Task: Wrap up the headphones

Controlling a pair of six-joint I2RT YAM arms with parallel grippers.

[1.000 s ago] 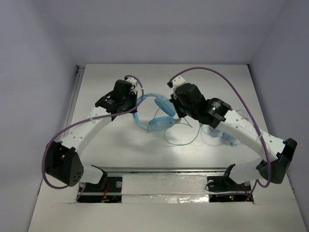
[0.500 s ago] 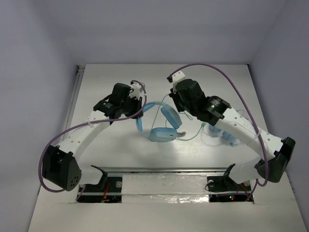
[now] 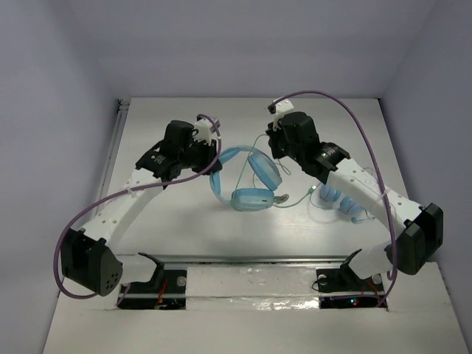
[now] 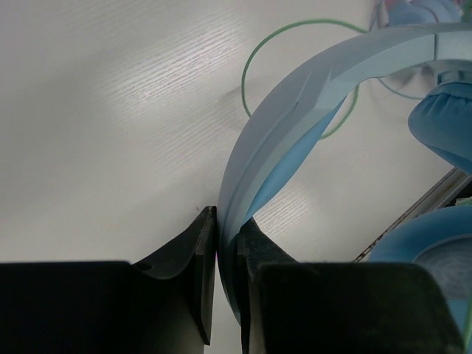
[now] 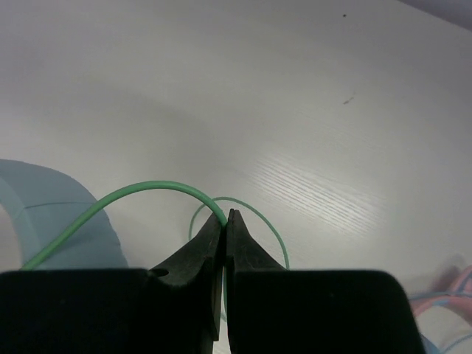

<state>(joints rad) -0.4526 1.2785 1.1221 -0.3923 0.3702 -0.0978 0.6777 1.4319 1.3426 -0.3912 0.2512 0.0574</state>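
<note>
The light sky-blue headphones (image 3: 251,177) hang above mid-table, one ear cup (image 3: 254,200) toward the front. My left gripper (image 3: 209,157) is shut on the headband (image 4: 295,118), which runs up and to the right from between its fingers (image 4: 198,251). My right gripper (image 3: 277,151) is shut on the thin pale-green cable (image 5: 147,188) and holds it above the table behind the headband. The cable arcs left from the fingertips (image 5: 214,232) toward the headband (image 5: 51,206), and another loop (image 5: 258,221) lies on the table below. A further stretch of cable (image 3: 299,198) trails right of the ear cup.
A smaller blue headset with a thin cable (image 3: 335,200) lies under my right forearm. A pink wiry item (image 5: 450,284) shows at the right edge of the right wrist view. Purple arm cables arch over both arms. The table's metal front rail (image 3: 251,258) runs along the near edge.
The right gripper has moved back, holding the green cable over the headband. The left gripper has risen slightly and shifted to the right, and the headphones have turned with it.
</note>
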